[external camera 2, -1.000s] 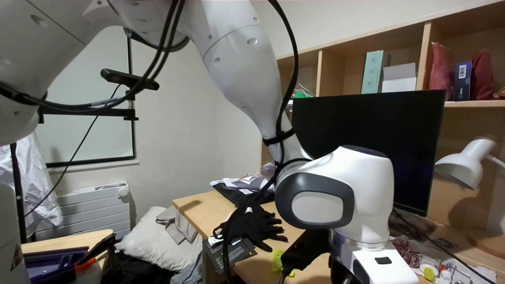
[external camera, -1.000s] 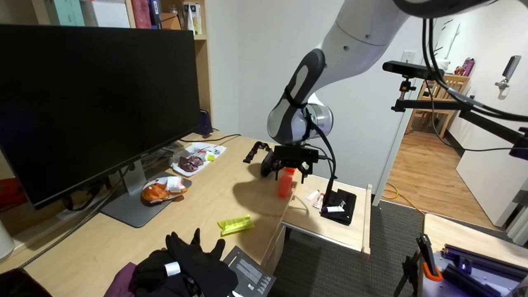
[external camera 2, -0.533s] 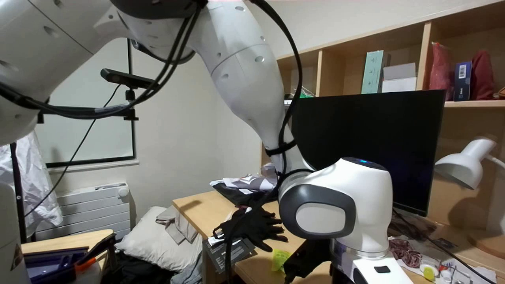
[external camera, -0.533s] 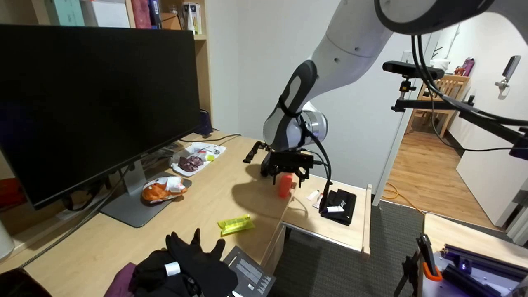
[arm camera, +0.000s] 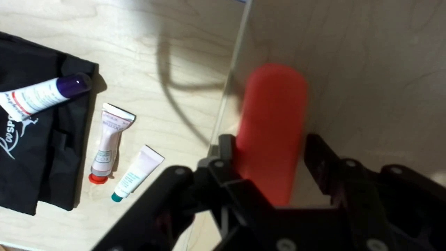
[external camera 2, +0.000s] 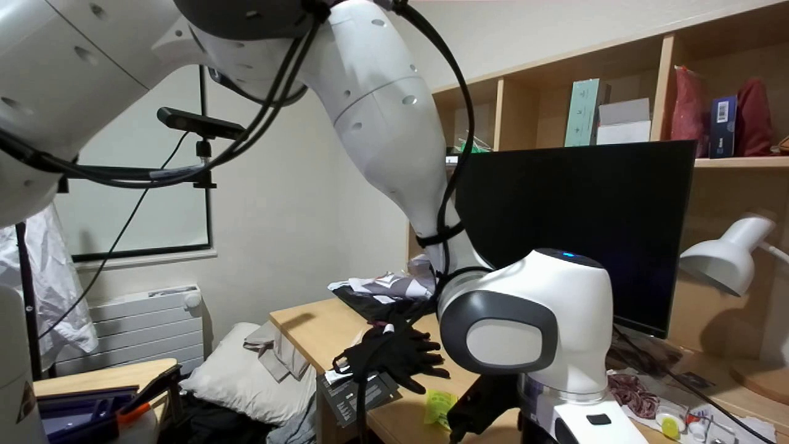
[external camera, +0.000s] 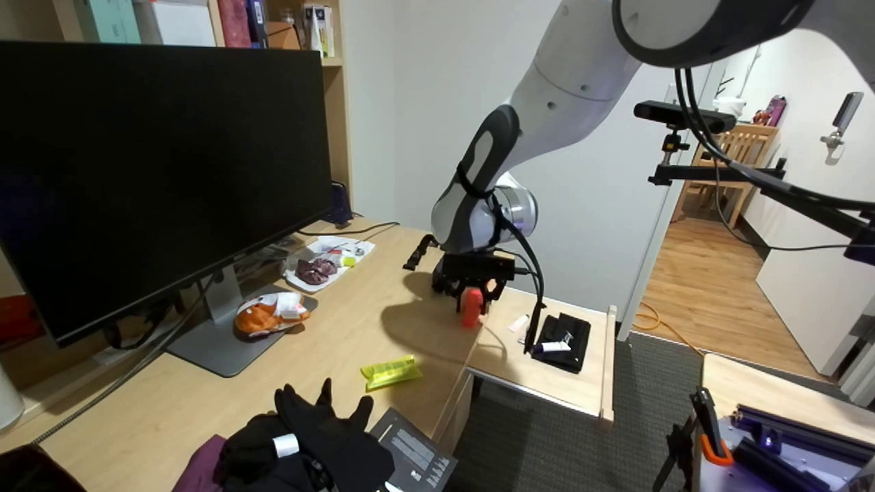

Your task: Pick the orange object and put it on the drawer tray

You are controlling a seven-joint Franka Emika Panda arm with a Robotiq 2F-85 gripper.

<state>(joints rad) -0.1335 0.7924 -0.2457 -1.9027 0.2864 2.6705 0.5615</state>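
The orange object [external camera: 471, 316], a plain red-orange elongated block with a rounded end, lies on the desk near its edge. It also shows large in the wrist view [arm camera: 273, 101]. My gripper [arm camera: 269, 146] is open with its fingers on both sides of the block. The left finger is close to or touching the block; a narrow gap shows at the right finger. The gripper also shows around the block in an exterior view [external camera: 473, 306]. The drawer tray [external camera: 533, 384] is the pale wood pull-out surface beside the desk edge; it also shows in the wrist view [arm camera: 195, 31].
On the tray lie a black pouch [arm camera: 24, 174] with a purple-capped tube [arm camera: 41, 96], and two small tubes [arm camera: 109, 143]. On the desk are a yellow-green packet [external camera: 391, 372], black gloves [external camera: 328, 437], an orange-and-white package [external camera: 270, 314] and a large monitor [external camera: 164, 171].
My gripper has moved down and slightly left in an exterior view, from above the orange object to around it. The object itself has stayed in place.
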